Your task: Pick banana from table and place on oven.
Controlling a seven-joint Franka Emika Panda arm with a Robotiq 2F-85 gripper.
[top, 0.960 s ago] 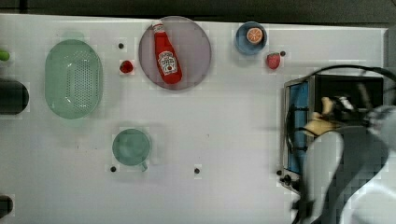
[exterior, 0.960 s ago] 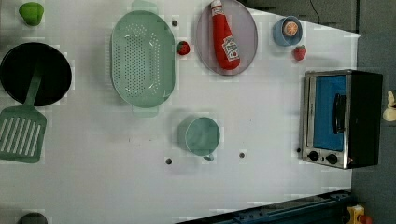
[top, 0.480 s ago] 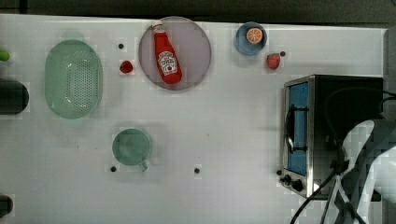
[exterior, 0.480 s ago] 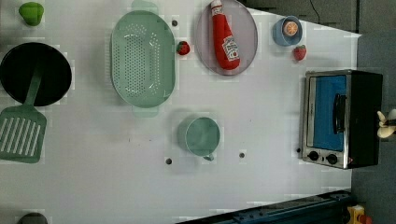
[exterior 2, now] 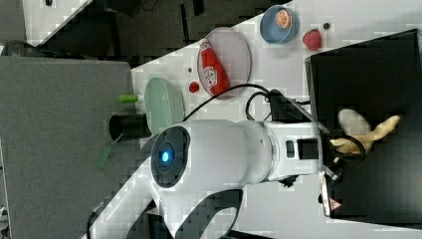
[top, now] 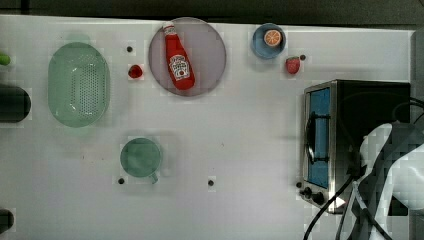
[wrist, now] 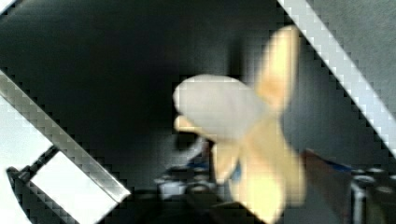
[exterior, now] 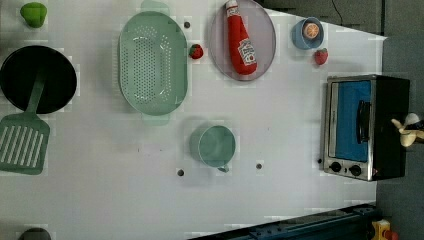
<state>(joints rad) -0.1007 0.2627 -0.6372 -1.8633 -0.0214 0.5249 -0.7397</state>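
We look down on a wide white bench (top: 240, 130) with small dark dots. At the top view's right stands the oven (top: 350, 145), boxy, with a black top, silver frame, blue-tinted glass door and black knobs; the white robot arm (exterior 2: 224, 154) covers part of its lower corner there. In the right view the arm reaches across the oven's black top, and the banana (exterior 2: 366, 132) sits at the arm's tip above that surface: small, pale yellow, partly peeled, peel flaps splayed around whitish flesh. We cannot tell whether it touches the oven. The fingers (exterior 2: 343, 149) are apart and still opening, not clamped on it. In the left view the banana (exterior: 407, 131) pokes out just past the oven's back edge. The wrist view shows it blurred against the dark top. Smaller things: a green colander (top: 79, 84), a grey plate (top: 187, 56) carrying a red ketchup bottle (top: 179, 62) whose label we cannot read, a green mug (top: 141, 158), a blue bowl (top: 268, 41) with an orange slice (top: 272, 36)
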